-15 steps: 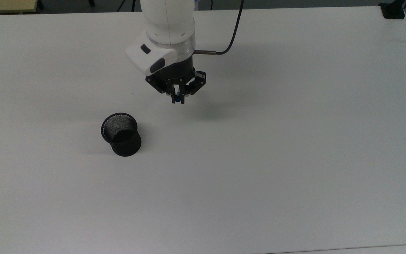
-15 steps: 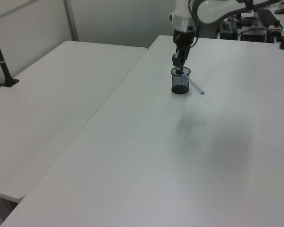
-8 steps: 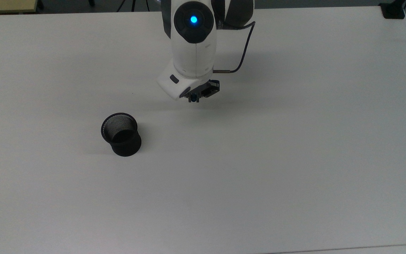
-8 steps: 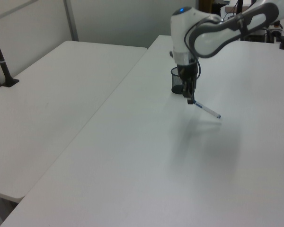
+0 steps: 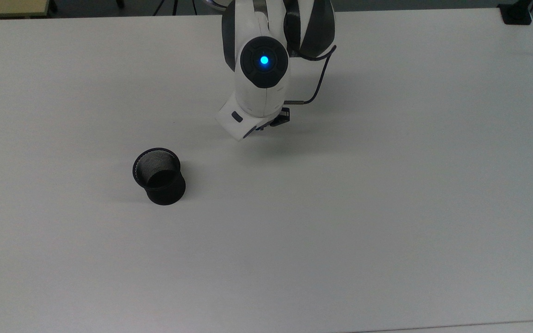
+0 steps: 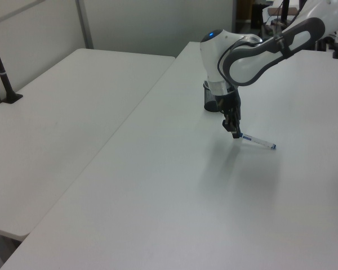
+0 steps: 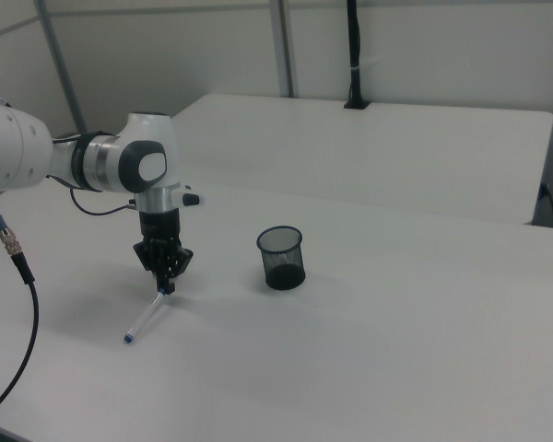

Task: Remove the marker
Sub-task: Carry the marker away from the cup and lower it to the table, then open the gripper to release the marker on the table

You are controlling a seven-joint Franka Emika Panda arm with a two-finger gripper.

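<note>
My gripper point(image 7: 167, 284) hangs low over the white table point(image 7: 369, 368) and is shut on one end of the marker point(image 7: 146, 316), a slim white pen with blue ends. The marker slants down and away from the fingers, its free blue tip at or just above the tabletop. In the left view the marker point(image 6: 258, 142) sticks out to the right of the gripper point(image 6: 236, 135). The black mesh cup point(image 7: 282, 258) stands upright and empty, apart from the gripper. In the top view the cup point(image 5: 159, 176) sits down and left of the arm's wrist point(image 5: 257, 106), which covers the fingers and the marker.
A second white table point(image 6: 56, 112) adjoins on the left view's left, with a black post point(image 6: 0, 67) clamped to it. A black cable point(image 7: 18, 267) hangs from the arm. A black clamp point(image 5: 516, 14) sits at the table's far right corner in the top view.
The arm has carried the marker away from the cup and lowered it close to the table. The marker now lies flatter. The cup has not moved.
</note>
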